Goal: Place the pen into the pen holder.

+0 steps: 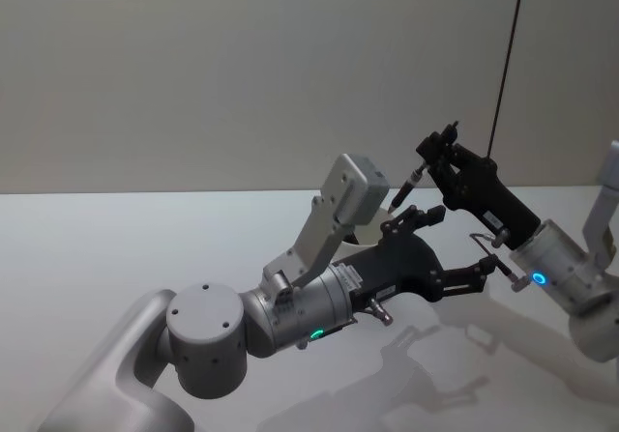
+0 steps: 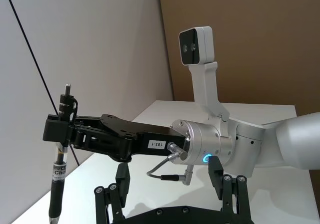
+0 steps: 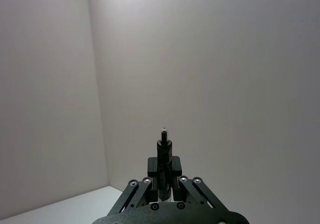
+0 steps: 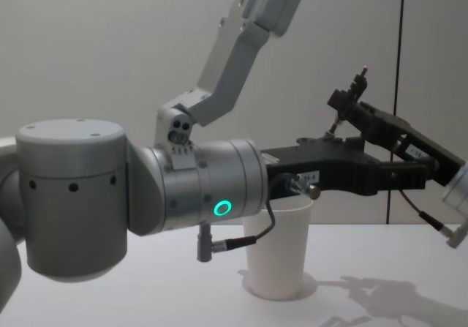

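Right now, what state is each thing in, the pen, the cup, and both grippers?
Pen: clamped near its top in the right gripper, held in the air, tip pointing down, not yet in the cup.
Cup: upright on the table, mouth open, partly behind the left arm.
Right gripper: shut on the pen, raised above the table.
Left gripper: open, holding nothing, reaching over the cup.

A plain white bench [image 1: 116,248] stretches across the scene, meeting a pale grey wall [image 1: 193,65] behind. A thin dark cable [image 1: 507,55] hangs straight down in front of the wall, right of centre.
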`<state>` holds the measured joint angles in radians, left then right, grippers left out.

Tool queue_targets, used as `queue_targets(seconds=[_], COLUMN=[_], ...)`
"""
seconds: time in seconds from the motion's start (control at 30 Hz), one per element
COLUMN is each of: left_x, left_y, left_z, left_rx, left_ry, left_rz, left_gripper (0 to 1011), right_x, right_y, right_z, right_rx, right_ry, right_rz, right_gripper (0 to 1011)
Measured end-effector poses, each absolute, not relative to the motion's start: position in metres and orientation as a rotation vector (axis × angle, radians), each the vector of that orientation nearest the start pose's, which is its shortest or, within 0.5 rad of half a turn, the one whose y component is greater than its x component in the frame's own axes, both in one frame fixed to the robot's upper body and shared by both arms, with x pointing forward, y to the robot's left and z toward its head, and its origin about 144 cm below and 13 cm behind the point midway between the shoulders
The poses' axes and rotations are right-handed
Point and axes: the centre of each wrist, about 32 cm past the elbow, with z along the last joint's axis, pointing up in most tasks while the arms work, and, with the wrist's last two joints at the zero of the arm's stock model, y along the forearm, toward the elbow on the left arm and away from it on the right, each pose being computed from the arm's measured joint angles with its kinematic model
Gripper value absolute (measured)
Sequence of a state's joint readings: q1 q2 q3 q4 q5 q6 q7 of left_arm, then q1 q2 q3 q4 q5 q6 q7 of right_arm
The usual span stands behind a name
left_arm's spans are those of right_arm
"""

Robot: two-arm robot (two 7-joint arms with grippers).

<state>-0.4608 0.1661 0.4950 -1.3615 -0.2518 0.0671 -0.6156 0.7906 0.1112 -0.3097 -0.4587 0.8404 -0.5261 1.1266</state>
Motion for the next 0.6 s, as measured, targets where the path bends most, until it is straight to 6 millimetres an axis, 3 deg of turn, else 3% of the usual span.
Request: queue_targets(seconds=[0.6], left_x=[0.554], left_y=[0.138], left_z=[1.221], left_rx=[0.036], left_ry=[-0.114], left_rz=[0.523], left_gripper=[1003], right_x=[0.637], right_y=[-0.239], right_z=[1.131], right_rx=[0.572], right_ry=[-0.005], right_rz=[-0.684], right_gripper=[143])
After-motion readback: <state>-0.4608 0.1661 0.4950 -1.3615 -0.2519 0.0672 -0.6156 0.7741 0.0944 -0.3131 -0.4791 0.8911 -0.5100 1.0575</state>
